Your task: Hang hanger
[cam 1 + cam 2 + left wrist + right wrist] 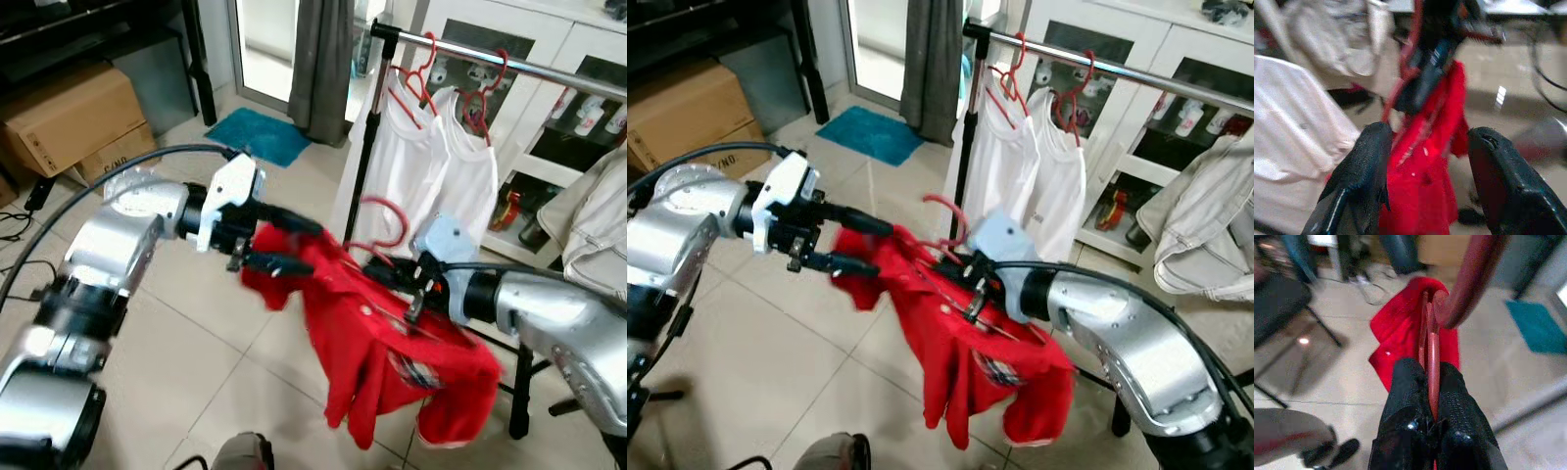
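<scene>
While the red shirt [392, 343] hangs in mid-air between the two arms, above bare floor tiles [225, 362] with free room all round it, its red hanger [1432, 352] is pinched in the right claw [1432, 382], whose two black fingers are pressed together on the hanger's bar. The hanger's hook [387, 220] curls up just above that claw, well short of the rail [509, 61]. The left claw [284, 245] is at the shirt's left edge with its fingers [1359, 171] spread, red cloth showing between them; whether they touch the cloth I cannot tell. The rail runs behind and above the shirt on a black post [364, 137], and near that post two white tops [431, 166] hang from it on red hangers, side by side and touching; the stretch of rail to their right is bare. A pale garment [588, 225] hangs at the far right, near a white cabinet [1136, 49] with items on its shelves. A teal mat [257, 135] lies by the curtain [323, 59], and cardboard boxes [73, 122] stand at the far left.
</scene>
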Controlling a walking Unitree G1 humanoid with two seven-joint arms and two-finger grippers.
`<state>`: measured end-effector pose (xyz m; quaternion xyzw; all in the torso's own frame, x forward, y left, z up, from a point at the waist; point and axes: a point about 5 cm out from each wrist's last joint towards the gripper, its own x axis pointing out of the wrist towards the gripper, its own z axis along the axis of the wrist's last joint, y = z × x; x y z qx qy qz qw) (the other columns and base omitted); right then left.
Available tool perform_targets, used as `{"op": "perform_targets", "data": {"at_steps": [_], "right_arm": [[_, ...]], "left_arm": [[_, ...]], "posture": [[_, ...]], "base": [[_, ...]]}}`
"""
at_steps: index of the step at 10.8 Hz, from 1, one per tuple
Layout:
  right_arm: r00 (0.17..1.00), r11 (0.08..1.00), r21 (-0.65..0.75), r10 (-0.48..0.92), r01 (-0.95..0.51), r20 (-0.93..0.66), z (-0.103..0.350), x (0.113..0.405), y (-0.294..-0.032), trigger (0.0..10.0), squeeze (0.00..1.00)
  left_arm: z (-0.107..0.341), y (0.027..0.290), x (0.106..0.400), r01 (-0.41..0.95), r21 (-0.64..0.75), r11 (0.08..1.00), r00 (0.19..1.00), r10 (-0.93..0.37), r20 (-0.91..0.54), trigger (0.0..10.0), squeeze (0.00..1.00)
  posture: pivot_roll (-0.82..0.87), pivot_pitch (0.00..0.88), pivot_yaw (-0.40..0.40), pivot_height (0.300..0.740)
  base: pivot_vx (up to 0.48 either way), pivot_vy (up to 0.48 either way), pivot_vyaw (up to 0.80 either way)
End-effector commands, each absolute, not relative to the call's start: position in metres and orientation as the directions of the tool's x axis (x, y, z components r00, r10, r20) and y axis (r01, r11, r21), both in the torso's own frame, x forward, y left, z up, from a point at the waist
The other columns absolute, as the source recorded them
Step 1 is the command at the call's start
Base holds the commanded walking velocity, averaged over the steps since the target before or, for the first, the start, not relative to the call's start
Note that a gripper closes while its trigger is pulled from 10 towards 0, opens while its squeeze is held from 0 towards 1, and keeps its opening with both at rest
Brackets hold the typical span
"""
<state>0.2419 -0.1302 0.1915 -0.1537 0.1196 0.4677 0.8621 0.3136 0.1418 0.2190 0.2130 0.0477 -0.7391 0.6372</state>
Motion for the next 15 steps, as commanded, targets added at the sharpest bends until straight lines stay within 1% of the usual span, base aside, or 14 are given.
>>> {"op": "perform_targets", "data": {"at_steps": [1,2,3,4,5,6,7,12,14,15], "right_arm": [[0.518,0.489,-0.173,0.79,-0.855,-0.329,0.201,0.239,-0.129,10.0,0.0],[0.497,0.464,-0.177,0.801,-0.868,-0.334,0.203,0.237,-0.127,10.0,0.0],[0.464,0.43,-0.173,0.819,-0.886,-0.337,0.205,0.233,-0.123,10.0,0.0],[0.444,0.41,-0.169,0.829,-0.896,-0.341,0.205,0.23,-0.122,10.0,0.0],[0.423,0.39,-0.165,0.837,-0.906,-0.346,0.206,0.227,-0.121,10.0,0.0],[0.412,0.38,-0.161,0.844,-0.911,-0.342,0.206,0.225,-0.12,10.0,0.0],[0.403,0.371,-0.156,0.85,-0.915,-0.341,0.207,0.224,-0.119,10.0,0.0],[0.361,0.332,-0.142,0.869,-0.933,-0.338,0.209,0.22,-0.115,10.0,0.0],[0.363,0.335,-0.141,0.863,-0.932,-0.351,0.208,0.22,-0.116,10.0,0.0],[0.374,0.347,-0.14,0.85,-0.927,-0.37,0.204,0.22,-0.119,10.0,0.0]], "left_arm": [[0.222,0.143,0.314,0.949,0.218,-0.229,-0.119,-0.898,-0.423,10.0,0.0],[0.214,0.141,0.318,0.926,0.25,-0.285,-0.123,-0.85,-0.511,10.0,0.0],[0.214,0.136,0.326,0.917,0.297,-0.265,-0.084,-0.858,-0.507,7.9,0.0],[0.215,0.134,0.33,0.917,0.31,-0.25,-0.07,-0.868,-0.492,4.9,0.0],[0.217,0.134,0.332,0.92,0.298,-0.255,-0.082,-0.868,-0.49,4.9,0.0],[0.217,0.134,0.332,0.927,0.273,-0.257,-0.101,-0.872,-0.479,0.1,0.0],[0.214,0.133,0.333,0.933,0.245,-0.264,-0.121,-0.871,-0.476,0.0,0.0],[0.206,0.122,0.335,0.93,0.225,-0.289,-0.157,-0.869,-0.47,0.0,0.0],[0.209,0.121,0.336,0.922,0.26,-0.288,-0.141,-0.873,-0.466,0.0,0.0],[0.215,0.125,0.335,0.908,0.319,-0.271,-0.1,-0.881,-0.463,10.0,0.0]], "posture": [[0.03,0.028,-0.02,0.74],[0.04,0.033,-0.015,0.74],[0.04,0.037,-0.014,0.74],[0.03,0.04,-0.013,0.74],[0.04,0.044,-0.012,0.74],[0.04,0.045,-0.011,0.74],[0.04,0.045,-0.011,0.74],[0.03,0.052,-0.013,0.74],[0.03,0.052,-0.013,0.74],[0.03,0.053,-0.007,0.74]], "base": [[0.0,0.0,0.0],[0.0,0.0,0.0],[0.0,0.0,0.0],[0.0,0.0,0.0],[0.0,0.0,0.0],[0.0,0.0,0.0],[0.0,0.0,0.0],[0.0,0.0,0.0],[0.0,0.0,0.0],[0.0,0.0,0.0]]}}
